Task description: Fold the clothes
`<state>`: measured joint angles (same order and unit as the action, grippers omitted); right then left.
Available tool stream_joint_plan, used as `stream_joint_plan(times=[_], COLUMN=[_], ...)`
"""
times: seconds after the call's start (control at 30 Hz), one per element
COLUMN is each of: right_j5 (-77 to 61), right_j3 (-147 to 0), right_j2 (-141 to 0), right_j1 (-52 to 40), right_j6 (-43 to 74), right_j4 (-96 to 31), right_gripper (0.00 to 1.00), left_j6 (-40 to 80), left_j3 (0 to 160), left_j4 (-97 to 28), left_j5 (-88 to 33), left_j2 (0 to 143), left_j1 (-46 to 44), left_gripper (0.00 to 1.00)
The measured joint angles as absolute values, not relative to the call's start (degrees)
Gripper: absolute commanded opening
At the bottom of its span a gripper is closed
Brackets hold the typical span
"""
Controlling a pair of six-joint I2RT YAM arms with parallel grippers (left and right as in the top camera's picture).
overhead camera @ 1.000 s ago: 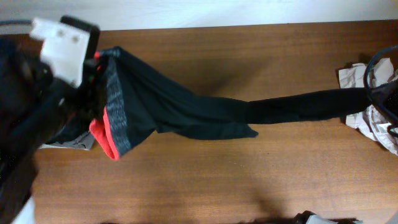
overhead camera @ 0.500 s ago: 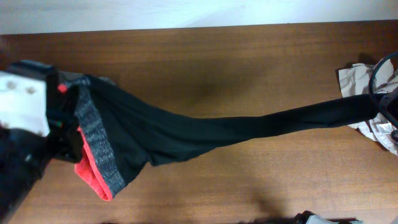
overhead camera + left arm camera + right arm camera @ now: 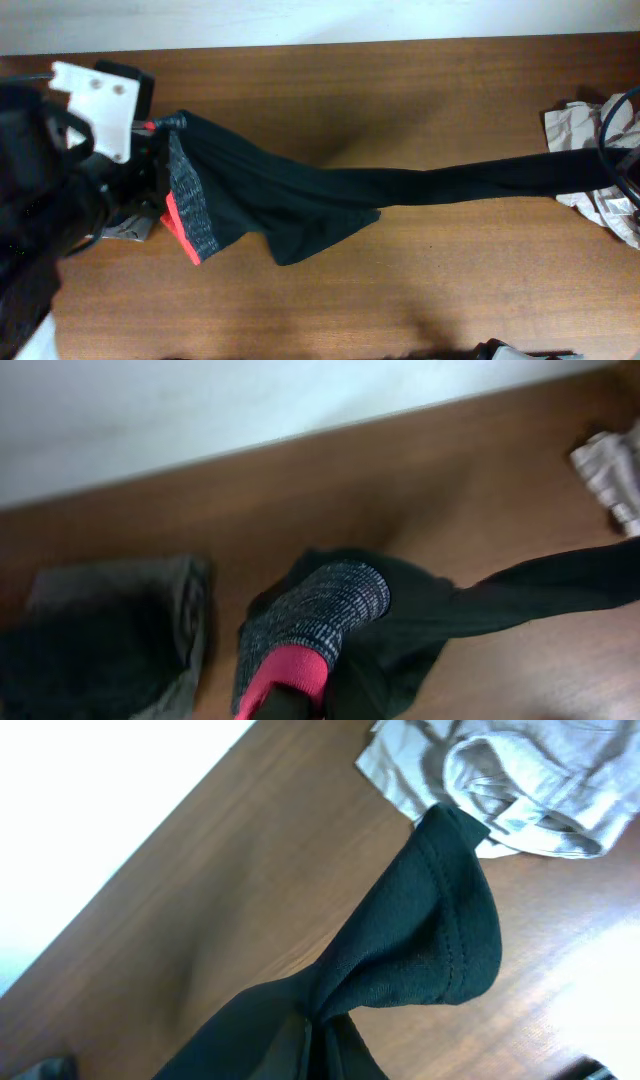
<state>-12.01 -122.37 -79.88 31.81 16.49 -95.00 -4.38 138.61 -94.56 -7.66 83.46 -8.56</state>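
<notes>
Across the table, the leggings stretch between both arms. The left gripper is clenched on the waistband, and the right gripper is clamped on one leg's end. The step would go best with both grips firm, lowering evenly so the legs land flat and aligned. No container shows; a beige garment lies loose nearby.

The long black cloth leggings look matt and smooth. Their grey speckled knit waistband is coarser, lined in smooth red-orange fabric. The brown wooden table shows fine grain and a soft sheen. The crumpled beige cloth garment is matt.
</notes>
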Motion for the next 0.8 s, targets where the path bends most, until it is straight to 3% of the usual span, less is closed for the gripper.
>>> stream_joint_plan(times=[0.4, 0.8], right_j5=[-5.89, -6.74], right_j3=[-122.34, -121.64], right_j2=[-85.86, -104.88], right_j1=[31.81, 31.92], right_j6=[16.51, 16.53], right_j4=[-96.97, -96.68], right_gripper=[0.04, 0.04], left_j6=[-0.05, 2.79], left_j3=[138.58, 138.52], left_j4=[-96.68, -94.85], left_j5=[2.44, 6.02], left_j2=[99.5, 110.74], left_j1=[-8.49, -1.45], left_gripper=[0.02, 0.01])
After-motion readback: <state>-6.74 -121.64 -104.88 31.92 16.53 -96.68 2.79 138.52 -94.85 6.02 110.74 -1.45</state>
